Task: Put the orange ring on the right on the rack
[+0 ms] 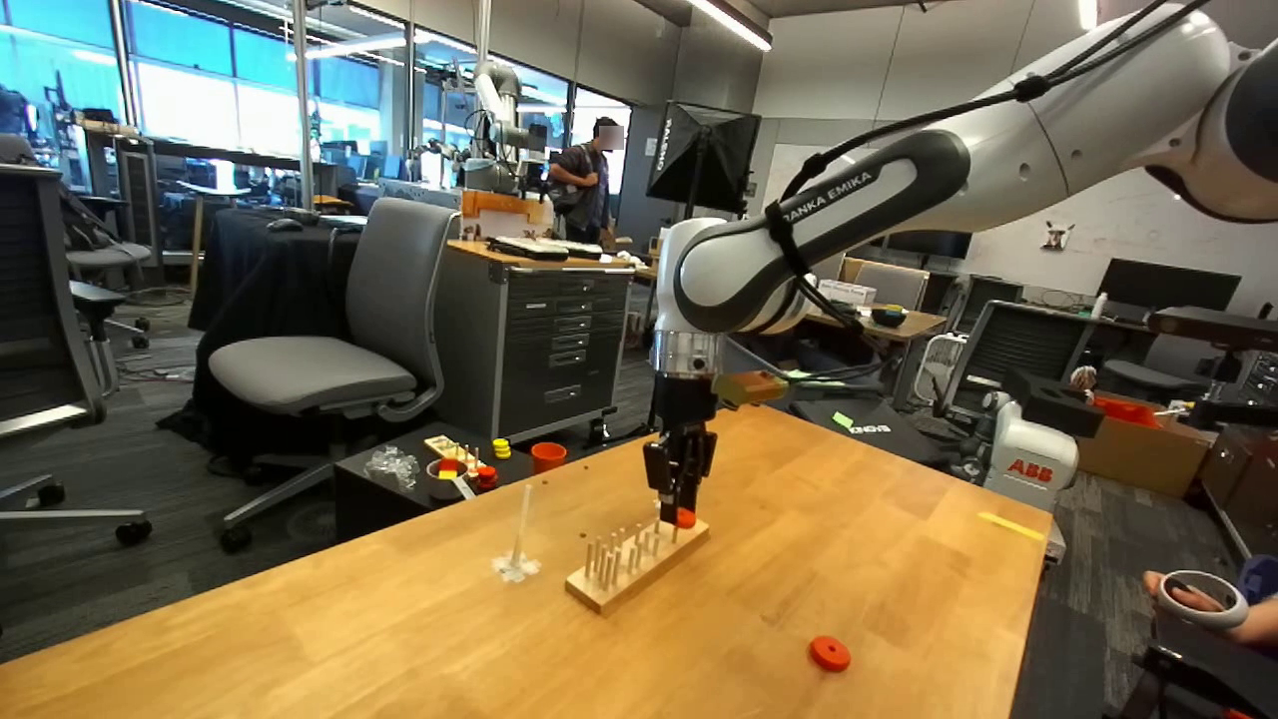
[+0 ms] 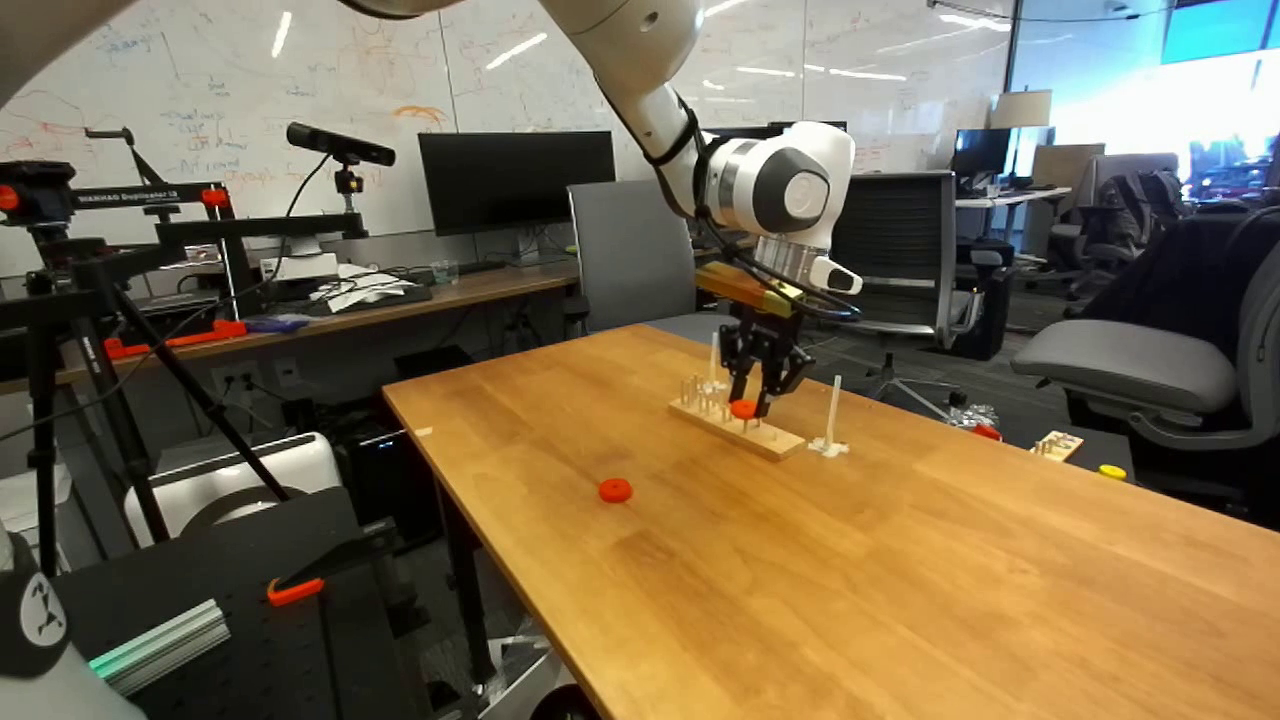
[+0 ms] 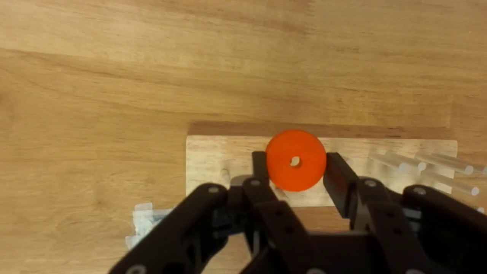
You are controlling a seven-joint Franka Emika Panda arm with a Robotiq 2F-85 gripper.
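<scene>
Tool (image 3: 296,161): grasping an orange ring (image 3: 296,177), one fingertip (image 3: 260,163) pressed to each side of it in the wrist view.
Orange ring: pinched in the tool above the rack (image 1: 647,565), its hole facing up; whether one of the pegs (image 3: 468,169) sits in that hole cannot be told.
Rack: a pale wooden strip flat on the surface (image 1: 399,629), its thin pegs upright, most of them crowded toward one end; the held ring is over the sparser part.
Second ring (image 1: 830,653): same red-orange colour, lying flat on the surface, well apart from the rack, in both exterior views.
Sticks (image 2: 833,410): two, slim and upright on taped feet in an exterior view, one just beside the rack's sparser end, the other behind its crowded end.
Arm (image 1: 919,200): white, with a black cable strapped along it, wrist pointed down.
Person (image 1: 579,190): standing in the background of an exterior view, beyond a drawer cabinet (image 1: 564,350) with a grey chair (image 1: 310,369) beside it.
</scene>
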